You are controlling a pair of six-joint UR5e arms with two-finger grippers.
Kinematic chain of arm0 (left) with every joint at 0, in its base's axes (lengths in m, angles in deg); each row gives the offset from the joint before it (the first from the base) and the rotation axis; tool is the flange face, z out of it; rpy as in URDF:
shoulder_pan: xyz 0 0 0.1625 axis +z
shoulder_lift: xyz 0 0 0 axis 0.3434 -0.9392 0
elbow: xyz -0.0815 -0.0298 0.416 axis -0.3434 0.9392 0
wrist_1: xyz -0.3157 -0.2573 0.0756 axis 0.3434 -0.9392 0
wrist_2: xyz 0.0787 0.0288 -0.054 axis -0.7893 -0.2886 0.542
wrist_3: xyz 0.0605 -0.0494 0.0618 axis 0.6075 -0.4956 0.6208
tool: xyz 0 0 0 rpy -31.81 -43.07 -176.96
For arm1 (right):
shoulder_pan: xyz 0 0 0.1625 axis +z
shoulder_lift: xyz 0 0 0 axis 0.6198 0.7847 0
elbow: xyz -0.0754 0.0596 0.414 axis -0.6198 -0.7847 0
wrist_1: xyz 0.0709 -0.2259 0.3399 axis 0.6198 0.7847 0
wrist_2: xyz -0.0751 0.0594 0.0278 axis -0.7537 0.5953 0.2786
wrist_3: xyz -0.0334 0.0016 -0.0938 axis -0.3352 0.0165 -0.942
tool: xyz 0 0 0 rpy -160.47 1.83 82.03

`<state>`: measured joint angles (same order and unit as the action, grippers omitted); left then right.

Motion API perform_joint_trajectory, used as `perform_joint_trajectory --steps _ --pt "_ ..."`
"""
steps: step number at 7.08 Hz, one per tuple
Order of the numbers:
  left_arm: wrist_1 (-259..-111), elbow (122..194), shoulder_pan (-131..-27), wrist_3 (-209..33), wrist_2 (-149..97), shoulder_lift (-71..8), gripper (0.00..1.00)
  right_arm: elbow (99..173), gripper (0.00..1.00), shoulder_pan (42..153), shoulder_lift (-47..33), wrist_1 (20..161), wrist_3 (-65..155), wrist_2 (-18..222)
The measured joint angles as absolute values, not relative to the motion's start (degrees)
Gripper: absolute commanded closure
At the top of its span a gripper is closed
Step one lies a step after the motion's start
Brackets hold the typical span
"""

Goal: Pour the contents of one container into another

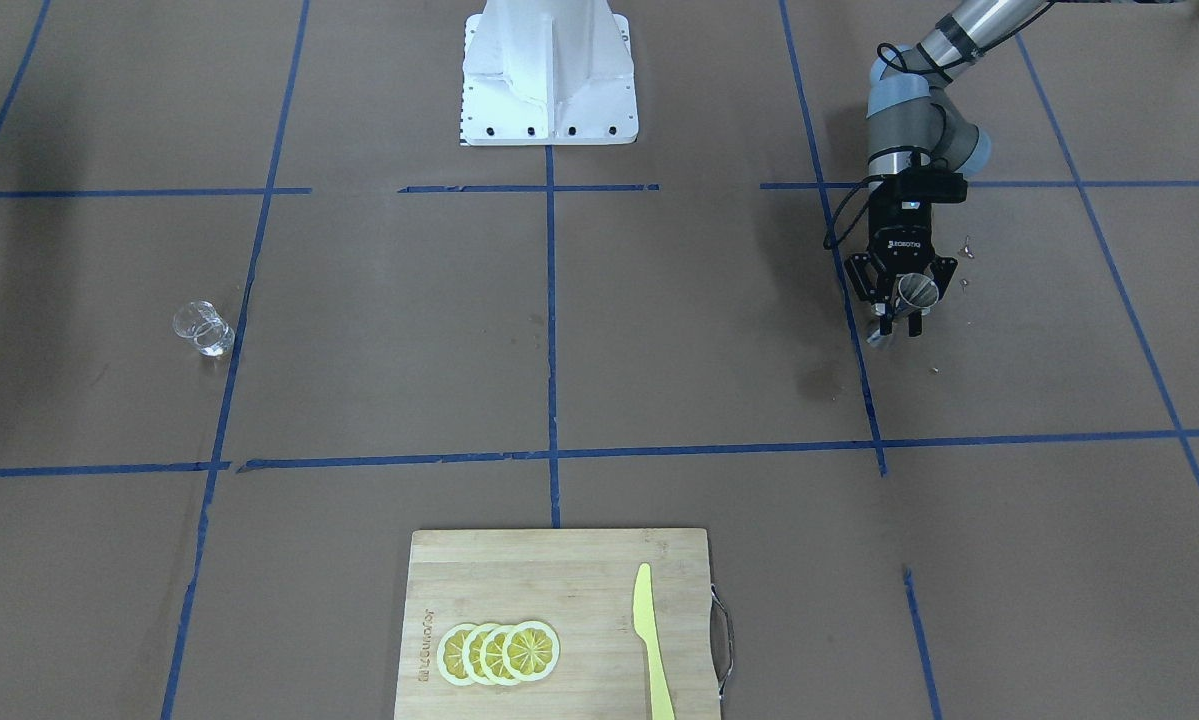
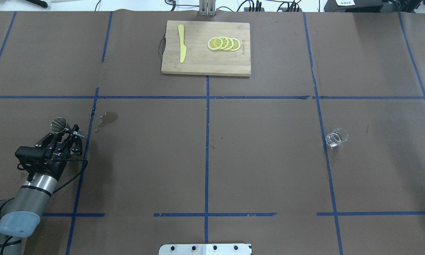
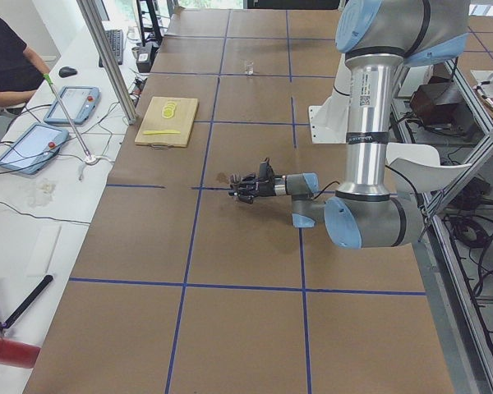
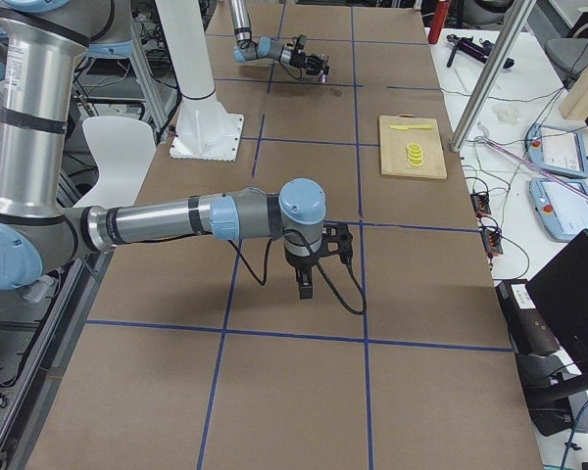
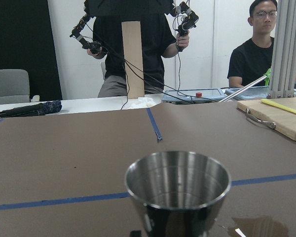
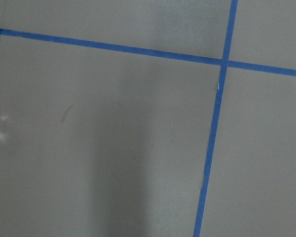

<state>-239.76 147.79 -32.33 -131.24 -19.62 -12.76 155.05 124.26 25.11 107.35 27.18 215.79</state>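
Sitting by itself at about 3 o'clock on the bench (image 2: 262,159) in the overhead view is the clear glass cup (image 2: 336,137), nothing touching it. Way over at 9 o'clock, the left gripper (image 2: 71,131) is closing on the steel jigger (image 2: 59,124). The right gripper (image 4: 305,287) has nothing in it and only shows from the side, so I can't tell how it's set. A cutting board (image 2: 205,65) with lemon slices (image 2: 223,43) and a knife (image 2: 181,47) is at 12.
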Motion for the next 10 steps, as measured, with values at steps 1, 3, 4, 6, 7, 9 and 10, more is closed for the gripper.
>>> perform_joint_trajectory --steps 1,3,4,6,7,9,10 --pt "-239.76 147.78 -32.26 -131.25 -19.61 -12.73 1.00 155.01 0.00 124.26 25.11 107.35 27.18 215.79" --pt "-240.20 148.30 -32.16 -130.99 -19.35 -11.39 1.00 154.99 0.00 124.26 25.11 107.35 27.19 215.79" --pt "-240.68 149.43 -32.14 -130.60 -18.93 -10.72 1.00 155.05 0.00 124.26 25.11 107.35 27.19 215.79" --pt "-241.04 153.91 -32.13 -128.81 -17.55 -9.26 1.00 155.31 0.00 124.26 25.06 107.29 27.33 215.93" --pt "-241.14 155.74 -32.10 -128.28 -17.08 -8.86 1.00 155.99 0.00 124.24 24.96 107.25 27.48 216.00" --pt "-241.24 157.20 -31.73 -125.18 -16.74 -10.31 1.00 157.64 0.00 123.34 24.81 101.45 27.92 216.19" --pt "-241.20 157.35 -31.60 -122.49 -16.45 -12.54 1.00 157.86 0.00 121.84 24.85 96.71 29.14 216.24"
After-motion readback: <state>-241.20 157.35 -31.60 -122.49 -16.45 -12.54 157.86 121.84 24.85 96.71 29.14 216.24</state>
